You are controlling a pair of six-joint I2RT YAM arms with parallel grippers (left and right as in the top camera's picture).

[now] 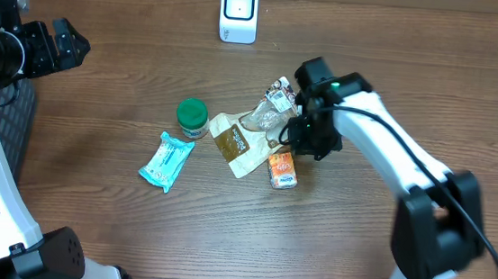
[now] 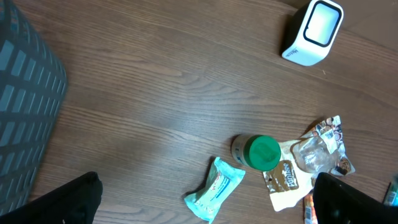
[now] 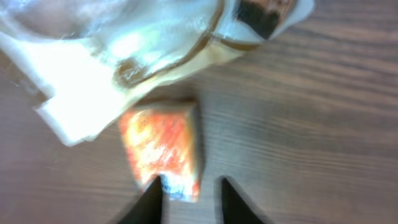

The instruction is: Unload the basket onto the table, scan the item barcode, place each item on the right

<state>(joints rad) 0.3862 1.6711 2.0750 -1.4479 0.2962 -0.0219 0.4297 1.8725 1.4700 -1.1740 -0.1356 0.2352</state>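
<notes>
The white barcode scanner (image 1: 238, 12) stands at the back of the table, also shown by the left wrist view as the scanner (image 2: 313, 31). A small orange packet (image 1: 282, 170) lies flat on the wood beside a heap of pouches. My right gripper (image 1: 303, 142) hovers right over it. In the right wrist view the orange packet (image 3: 163, 149) has its near end between the tips of the right gripper (image 3: 190, 186), whose jaws stand slightly apart with a gap at the right finger. My left gripper (image 1: 59, 42) hangs wide open at the far left, holding nothing.
A green-lidded jar (image 1: 191, 116), a teal wipe packet (image 1: 167, 160), a brown-and-white pouch (image 1: 238, 145) and a crinkled clear bag (image 1: 270, 110) lie around the table's middle. A dark ribbed bin (image 2: 25, 106) stands at the left edge.
</notes>
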